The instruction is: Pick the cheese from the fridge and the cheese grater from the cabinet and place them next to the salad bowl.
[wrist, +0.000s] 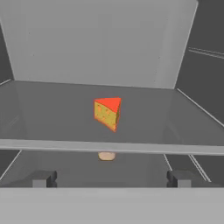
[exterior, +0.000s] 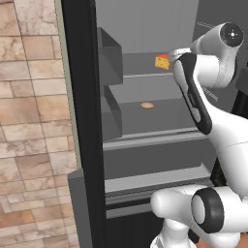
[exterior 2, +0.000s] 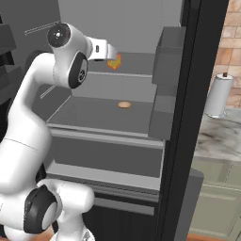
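A small yellow-orange wedge of cheese [wrist: 107, 113] with holes and a red-orange top face sits on the upper grey shelf [wrist: 52, 109] of the open fridge [exterior: 82, 121], a tall black-framed appliance with grey inner walls; in the hand view the cheese lies at the centre of the frame, close to the shelf's front edge. In the left base view the cheese [exterior: 162, 62] appears in the upper right, just beside the robot's white wrist. One shelf lower, a flat tan disc [exterior: 147, 105] lies near the middle of the frame. The gripper [wrist: 111, 178] points into the fridge towards the cheese, its two small dark fingers [wrist: 43, 178] spread wide apart at the bottom of the hand view, holding nothing. At the right edge of the right base view, a white paper towel roll [exterior 2: 219, 95] stands upright on a marbled counter [exterior 2: 221, 136].
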Tool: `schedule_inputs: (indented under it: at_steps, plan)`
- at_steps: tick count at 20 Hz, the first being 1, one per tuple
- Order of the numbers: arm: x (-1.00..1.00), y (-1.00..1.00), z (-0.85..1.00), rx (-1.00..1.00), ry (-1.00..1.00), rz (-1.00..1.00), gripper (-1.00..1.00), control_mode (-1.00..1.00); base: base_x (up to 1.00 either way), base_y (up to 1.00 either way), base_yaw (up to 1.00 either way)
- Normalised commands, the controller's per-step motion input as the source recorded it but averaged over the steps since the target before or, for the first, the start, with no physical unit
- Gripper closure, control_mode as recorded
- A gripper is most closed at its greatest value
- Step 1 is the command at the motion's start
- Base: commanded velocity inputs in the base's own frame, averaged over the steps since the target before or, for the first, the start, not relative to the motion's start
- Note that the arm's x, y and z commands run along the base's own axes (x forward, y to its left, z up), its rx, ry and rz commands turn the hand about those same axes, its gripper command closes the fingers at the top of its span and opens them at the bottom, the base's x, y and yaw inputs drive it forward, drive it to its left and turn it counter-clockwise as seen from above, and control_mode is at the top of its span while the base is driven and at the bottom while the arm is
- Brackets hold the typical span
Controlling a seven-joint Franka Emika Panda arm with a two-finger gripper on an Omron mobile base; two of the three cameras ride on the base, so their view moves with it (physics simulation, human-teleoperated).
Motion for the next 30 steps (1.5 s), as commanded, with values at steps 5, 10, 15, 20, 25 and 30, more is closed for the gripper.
schedule_inputs:
  at_steps: [5, 10, 15, 20, 25, 30]
  plan:
    - [0.19, 0.04, -0.11, 0.0, 0.0, 0.04, -1.0, -1.0, 0.0, 0.0, 0.0]
    - [0.2, 0.0, -0.21, 0.0, 0.0, 0.03, -1.0, -1.0, 0.0, 0.0, 0.0]
    - [0.3, 0.0, -0.19, 0.0, 0.0, 0.03, -1.0, -1.0, 0.0, 0.0, 0.0]
    - [0.32, 0.0, -0.06, 0.0, 0.0, 0.01, -1.0, -1.0, 0.0, 0.0, 0.0]
    - [0.3, 0.0, 0.0, 0.0, 0.0, 0.0, -1.0, -1.0, 0.0, 0.0, 0.0]
    - [0.27, 0.0, 0.02, 0.0, 0.03, 0.0, -1.0, -1.0, 0.0, 0.0, 0.0]
